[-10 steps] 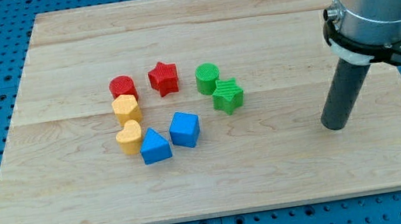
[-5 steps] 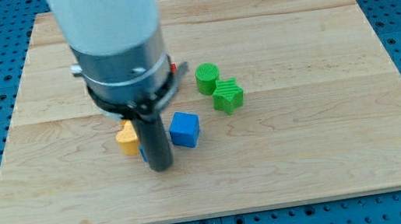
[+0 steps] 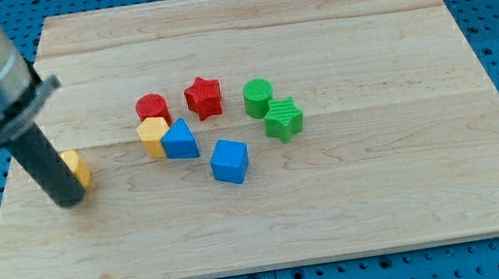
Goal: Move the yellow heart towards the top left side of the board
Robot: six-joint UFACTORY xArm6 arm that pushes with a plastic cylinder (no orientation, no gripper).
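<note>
Since the arm ends in a plain rod with no claw to open or shut, everything turns on where my tip (image 3: 68, 198) sits against the yellow heart (image 3: 77, 169): the tip rests at the board's (image 3: 331, 20) left edge, touching the heart's left and lower side, with the rod hiding part of it. The heart thus lies just right of and slightly above the tip, well apart from the other blocks, while its goal lies up the view. I judge the tip must get under the heart's bottom side to drive it upward. The blocks look like ridged printed plastic on pale wood planks: red cylinder (image 3: 152, 107), red star (image 3: 203, 96), a second yellow block (image 3: 152, 135), blue triangle (image 3: 179, 140), blue cube (image 3: 230, 160), green cylinder (image 3: 258, 96), green star (image 3: 283, 119).
</note>
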